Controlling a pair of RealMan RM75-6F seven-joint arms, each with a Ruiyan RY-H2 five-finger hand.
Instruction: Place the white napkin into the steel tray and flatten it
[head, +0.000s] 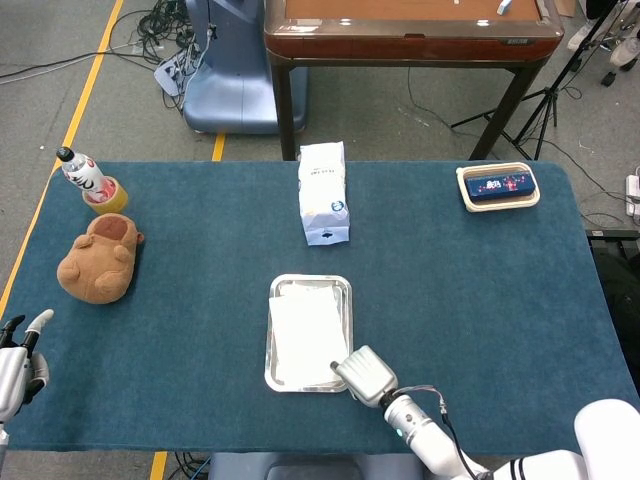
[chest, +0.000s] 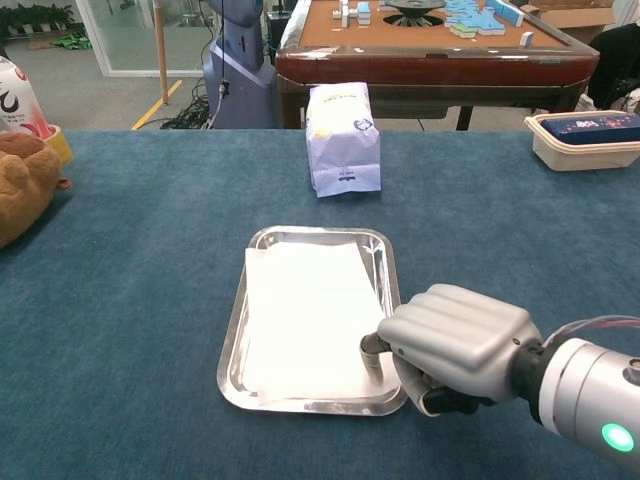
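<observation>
Inside the rectangular steel tray the white paper napkin lies flat; right hand (fingers curled, holding nothing visible) should press gently outward.

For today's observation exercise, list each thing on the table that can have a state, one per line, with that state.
White napkin: lying flat inside the steel tray.
Steel tray: on the cloth, holding the napkin.
Right hand: fingers curled, a fingertip at the tray's near right corner.
Left hand: at the table's edge, holding nothing.
Tissue pack: upright, closed.
Bottle: upright, capped.
</observation>
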